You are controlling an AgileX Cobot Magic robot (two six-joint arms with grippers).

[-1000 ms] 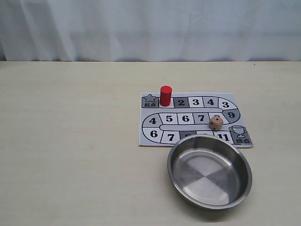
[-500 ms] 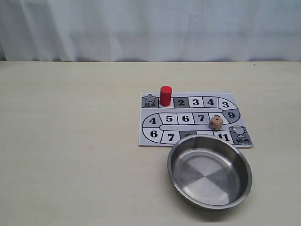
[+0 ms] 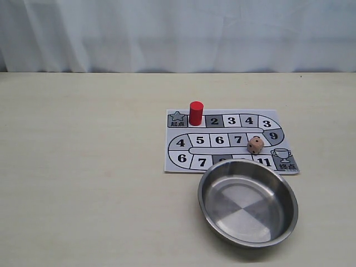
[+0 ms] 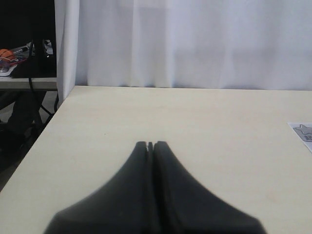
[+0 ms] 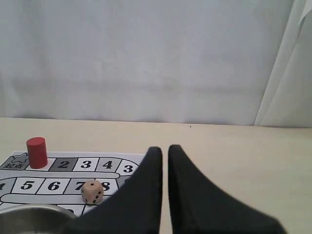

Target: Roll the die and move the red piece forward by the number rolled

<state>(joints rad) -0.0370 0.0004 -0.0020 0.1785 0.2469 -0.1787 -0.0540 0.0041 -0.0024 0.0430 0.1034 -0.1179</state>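
Observation:
The red piece [image 3: 196,113] stands upright on the board [image 3: 177,162], on the square between the star start square and the 2. It also shows in the right wrist view [image 5: 36,152]. The die [image 3: 255,146] lies on the board by the 7 and the 9; in the right wrist view the die [image 5: 91,192] shows a single pip on top. My left gripper [image 4: 150,144] is shut and empty over bare table, far from the board. My right gripper [image 5: 165,148] is shut to a thin slit, holds nothing and hovers off the board's side beyond the die. Neither arm appears in the exterior view.
A steel bowl [image 3: 247,210] sits at the table's front, its rim overlapping the board's near edge; nothing lies in it. A white curtain [image 3: 178,33] hangs behind the table. The table's side edge [image 4: 48,122] shows in the left wrist view, as does a corner of the board [image 4: 303,131].

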